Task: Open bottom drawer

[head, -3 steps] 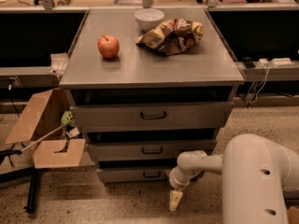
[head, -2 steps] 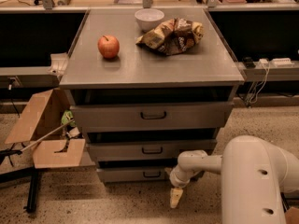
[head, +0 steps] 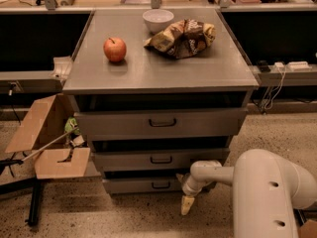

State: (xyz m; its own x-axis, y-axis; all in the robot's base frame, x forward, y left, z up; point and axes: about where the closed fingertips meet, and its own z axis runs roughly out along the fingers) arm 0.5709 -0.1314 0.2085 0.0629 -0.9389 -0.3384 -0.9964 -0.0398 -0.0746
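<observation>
A grey metal cabinet (head: 158, 76) stands in the middle with three drawers. The bottom drawer (head: 143, 185) has the slimmest front and a small dark pull handle (head: 161, 185); it looks shut. My white arm comes in from the lower right. The gripper (head: 187, 205) points down at the floor, in front of the right part of the bottom drawer and a little below its handle. It holds nothing.
The middle drawer (head: 161, 159) and top drawer (head: 161, 123) sit above. An apple (head: 115, 49), a white bowl (head: 158, 20) and a snack bag (head: 182, 37) lie on top. An open cardboard box (head: 47, 143) stands on the floor at the left. Cables hang at the right.
The gripper has shifted very slightly; the drawers have not moved.
</observation>
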